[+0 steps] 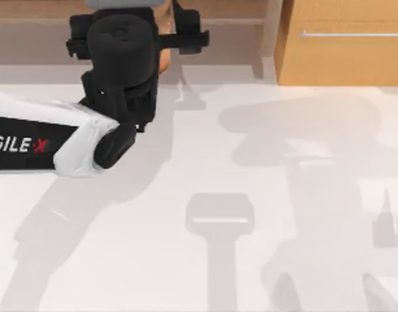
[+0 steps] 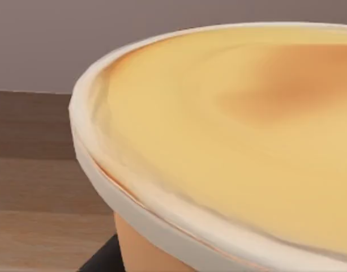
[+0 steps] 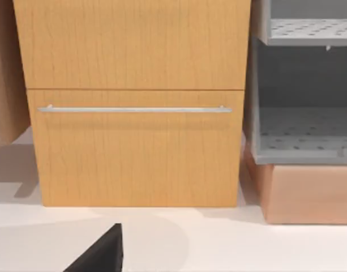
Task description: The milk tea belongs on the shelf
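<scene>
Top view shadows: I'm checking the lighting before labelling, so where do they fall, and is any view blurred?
Top view: soft grey arm-shaped shadows lie on the white table, at the middle and right, with no glare. Left wrist view: the milk tea lid sits very close and looks soft. Right wrist view: the cabinet is evenly lit, with a faint shadow at its foot.

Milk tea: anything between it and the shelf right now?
Nothing visible. The left gripper has the milk tea up at the shelf, top view's far left; the wrist view shows just wood planks past the lid. Cabinet sits off right.
</scene>
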Motion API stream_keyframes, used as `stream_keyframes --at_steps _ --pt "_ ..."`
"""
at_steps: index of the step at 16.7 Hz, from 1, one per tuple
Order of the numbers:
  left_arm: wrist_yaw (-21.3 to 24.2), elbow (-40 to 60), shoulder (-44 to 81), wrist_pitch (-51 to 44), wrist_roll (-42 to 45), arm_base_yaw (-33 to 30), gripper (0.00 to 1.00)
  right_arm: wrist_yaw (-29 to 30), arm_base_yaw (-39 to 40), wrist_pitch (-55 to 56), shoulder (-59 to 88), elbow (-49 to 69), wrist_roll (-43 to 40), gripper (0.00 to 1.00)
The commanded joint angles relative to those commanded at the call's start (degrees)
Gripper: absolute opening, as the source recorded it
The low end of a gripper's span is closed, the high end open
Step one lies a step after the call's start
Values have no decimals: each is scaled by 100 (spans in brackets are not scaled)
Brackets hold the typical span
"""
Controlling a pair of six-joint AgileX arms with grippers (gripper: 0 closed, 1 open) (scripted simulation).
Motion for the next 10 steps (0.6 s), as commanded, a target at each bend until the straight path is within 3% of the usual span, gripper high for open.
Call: stream_keyframes --at_steps 10 --pt "1301 1672 -125 -2179 191 1357 0 0 0 0 0 0 0 100"
